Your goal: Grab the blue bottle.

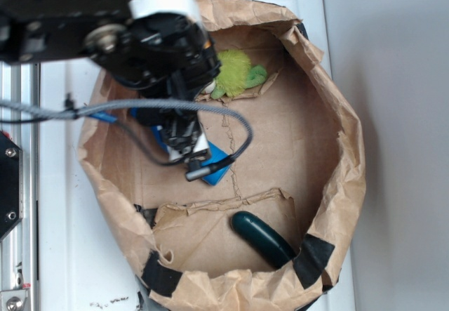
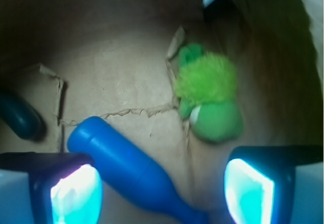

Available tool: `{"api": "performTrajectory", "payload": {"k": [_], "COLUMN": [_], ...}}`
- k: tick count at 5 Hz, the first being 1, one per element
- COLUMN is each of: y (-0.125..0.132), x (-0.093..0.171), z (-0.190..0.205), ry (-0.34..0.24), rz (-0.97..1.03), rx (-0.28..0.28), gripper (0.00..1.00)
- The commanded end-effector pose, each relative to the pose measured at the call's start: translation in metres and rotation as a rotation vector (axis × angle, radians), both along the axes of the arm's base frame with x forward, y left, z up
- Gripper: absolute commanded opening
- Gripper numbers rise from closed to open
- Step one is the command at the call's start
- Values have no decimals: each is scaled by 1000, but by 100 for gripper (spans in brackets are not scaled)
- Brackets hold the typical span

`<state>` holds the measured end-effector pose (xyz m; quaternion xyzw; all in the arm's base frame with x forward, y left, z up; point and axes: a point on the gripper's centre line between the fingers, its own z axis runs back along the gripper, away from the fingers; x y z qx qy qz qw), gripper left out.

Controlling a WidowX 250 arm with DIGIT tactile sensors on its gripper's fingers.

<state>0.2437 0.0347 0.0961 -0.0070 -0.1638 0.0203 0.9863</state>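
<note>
The blue bottle (image 2: 126, 171) lies on its side on the brown paper floor, its neck running toward the bottom edge of the wrist view. My gripper (image 2: 162, 193) hangs open just above it, with the bottle slanting across the gap close to the left finger (image 2: 76, 193) and free of both. In the exterior view only a blue piece of the bottle (image 1: 219, 167) shows beneath the black arm, with the gripper (image 1: 191, 162) over it.
A brown paper bag with a rolled rim (image 1: 344, 177) walls in the whole area. A green plush toy (image 2: 210, 95) lies at the back, also visible as the plush toy (image 1: 237, 72). A dark green glossy object (image 1: 261, 237) rests near the bag's front wall.
</note>
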Motion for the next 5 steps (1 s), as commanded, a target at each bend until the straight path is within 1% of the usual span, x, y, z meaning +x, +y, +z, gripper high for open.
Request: {"api": "performTrajectory", "payload": {"k": [1, 2, 3, 4, 5], "y": [-25, -22, -17, -20, -23], "x": [12, 10, 8, 9, 11], "z": [-2, -10, -23, -45, -63], "ry": [-55, -12, 10, 51, 57], "rz": [-493, -720, -761, -754, -735], "rx": [46, -2, 4, 61, 101], "gripper": [100, 100, 100, 100, 100]}}
